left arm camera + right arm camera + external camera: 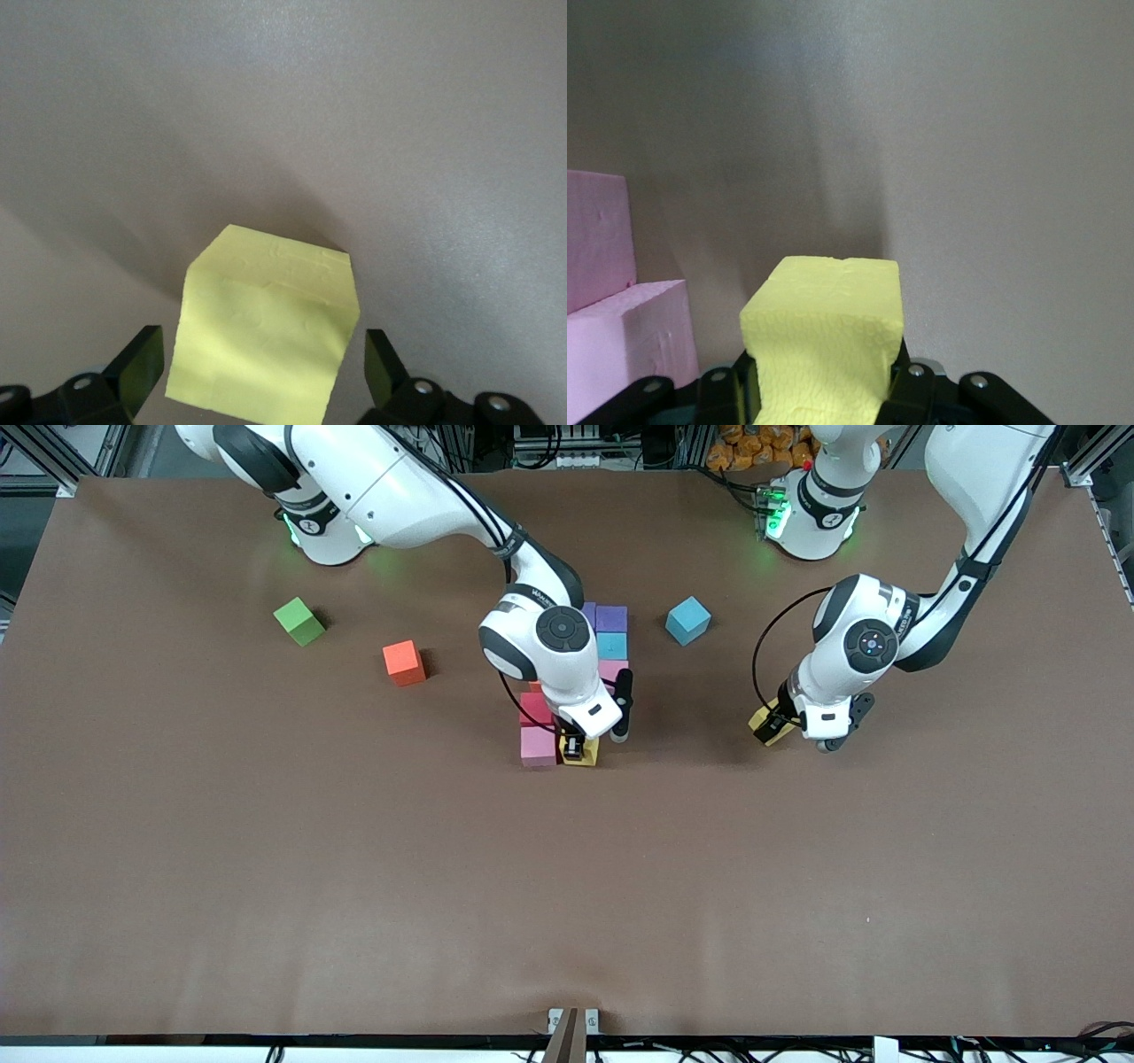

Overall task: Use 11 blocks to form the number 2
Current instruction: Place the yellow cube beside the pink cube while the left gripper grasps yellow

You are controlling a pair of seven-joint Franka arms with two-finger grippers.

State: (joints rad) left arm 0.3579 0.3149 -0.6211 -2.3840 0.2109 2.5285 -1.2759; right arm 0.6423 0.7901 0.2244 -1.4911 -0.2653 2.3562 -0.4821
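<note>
A cluster of blocks sits mid-table: purple (611, 617), light blue (611, 645), pink (611, 668), red (534, 707) and pink (538, 746). My right gripper (576, 747) (819, 394) is shut on a yellow block (583, 755) (828, 328), held low right beside that last pink block (629, 345). My left gripper (778, 724) (260, 363) is open, its fingers (137, 363) standing either side of a second yellow block (765, 726) (266, 336) on the table, with a gap on each side. An orange block (404, 662) and another light blue block (687, 621) lie loose.
A green cube (299, 621) lies toward the right arm's end of the table, apart from the cluster. Bare brown tabletop (567, 895) stretches across the half nearest the front camera.
</note>
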